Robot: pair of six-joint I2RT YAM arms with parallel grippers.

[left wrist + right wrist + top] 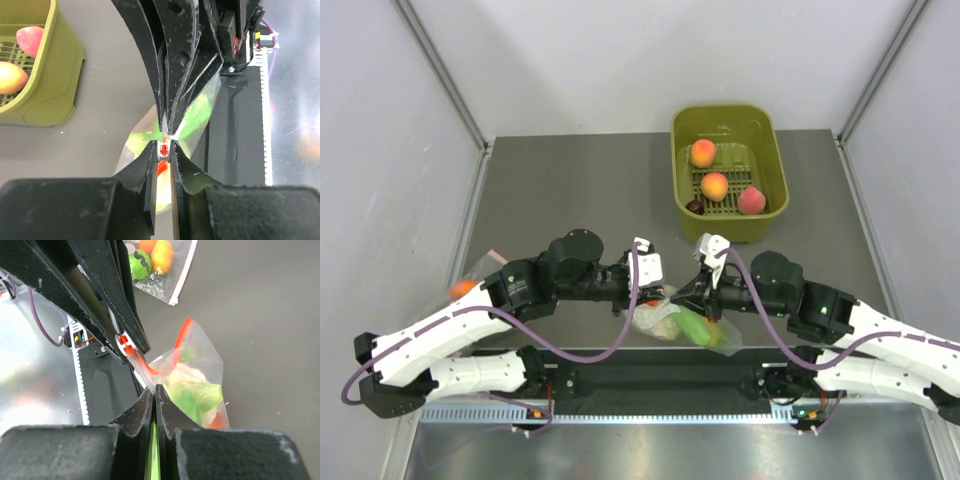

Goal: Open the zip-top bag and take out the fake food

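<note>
Pinching the zip-top bag at its mouth, left pincer, right pincer opposite.

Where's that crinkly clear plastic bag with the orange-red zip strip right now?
Seen from overhead, the clear plastic bag is at the middle of the table's near edge, pinched between the left gripper and right gripper.

Both arms reached inward at the near centre, wrists roughly level, fingertips meeting tip to tip. The left gripper was pinched narrowly on the mouth strip of the zip-top bag. The right gripper was fully closed on its film.
</note>
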